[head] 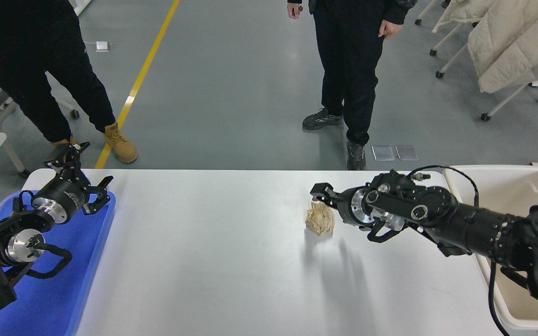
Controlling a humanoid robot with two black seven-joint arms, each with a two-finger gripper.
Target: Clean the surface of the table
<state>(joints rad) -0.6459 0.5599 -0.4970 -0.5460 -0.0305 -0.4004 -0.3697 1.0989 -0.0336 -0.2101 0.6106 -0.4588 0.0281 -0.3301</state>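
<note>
1. Grey floor is stretching beyond the far edge, where two people in dark clothes are standing; nearer, the table surface [213,261] is filling the middle of the head view as a wide white top, bare except for one crumpled ball of tan paper [320,219] lying right of centre, toward the far side.
2. Reaching in from the right, the right gripper [323,195] is sitting just at the paper's far-right side; one black finger is showing above the ball, but I cannot tell whether the jaws are spread or pressed together, nor whether they are touching the paper.
3. Risk, as I judge it: the gripper is approaching low and sideways, so it may be nudging the light ball leftward instead of straddling it, and the paper could be rolling away across the smooth top.
4. A loose, springy crumple could also be slipping from a shallow pinch on the way to the cream bin [512,196] at the right edge, landing back on the table or on the floor.
5. Parked at the far left over the blue tray [63,289], the left gripper [83,175] is holding its fingers spread and gripping nothing.
</note>
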